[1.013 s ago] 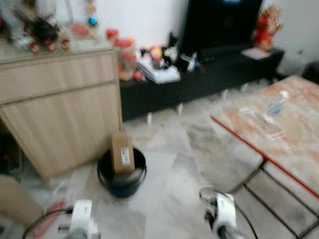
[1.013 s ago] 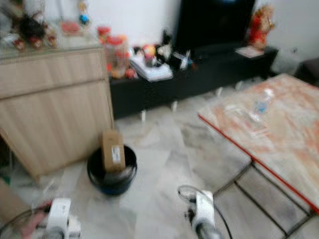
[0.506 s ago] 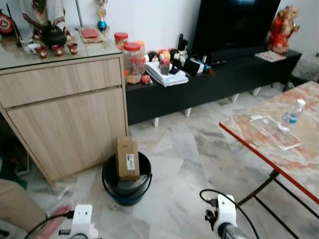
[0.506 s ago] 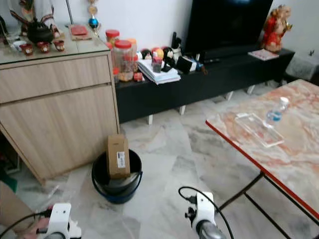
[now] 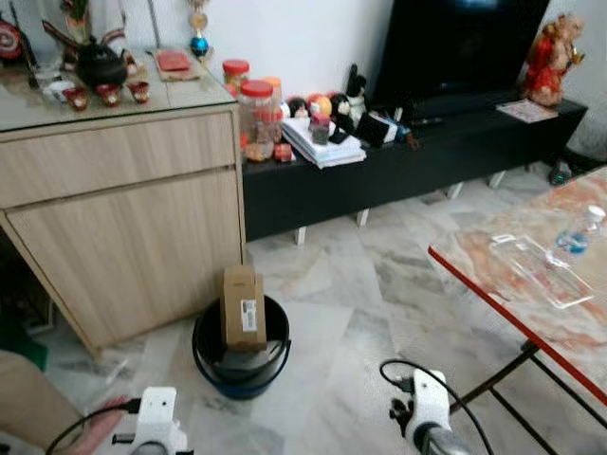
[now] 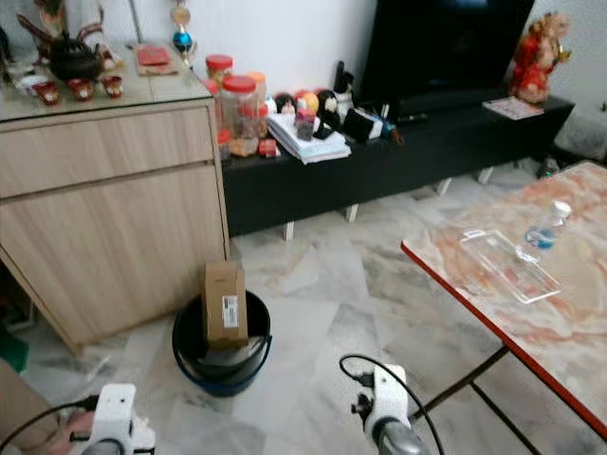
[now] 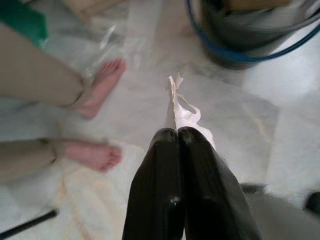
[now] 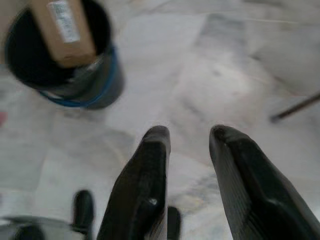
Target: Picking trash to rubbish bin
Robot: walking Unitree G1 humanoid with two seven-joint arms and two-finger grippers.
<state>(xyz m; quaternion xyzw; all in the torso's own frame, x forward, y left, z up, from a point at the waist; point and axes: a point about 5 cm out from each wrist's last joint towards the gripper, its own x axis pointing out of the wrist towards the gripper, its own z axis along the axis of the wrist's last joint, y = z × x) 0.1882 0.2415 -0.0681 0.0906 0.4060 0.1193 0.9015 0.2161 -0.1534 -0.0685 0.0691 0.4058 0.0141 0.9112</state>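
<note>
My left gripper (image 7: pixel 177 137) was clenched on a scrap of white tissue (image 7: pixel 186 114), held low above the marble floor (image 5: pixel 360 284); my right gripper (image 8: pixel 187 142) hung released and empty. Over the last second the head view had steadied from a blur and swung a little, so the rubbish bin (image 5: pixel 211 355), with a cardboard box (image 5: pixel 243 307) standing in it, sat ahead. I judged only the approach and drop remained.

The cardboard box (image 5: pixel 243 308) hides the bucket's (image 5: pixel 211 350) inside; its label is unreadable.
</note>
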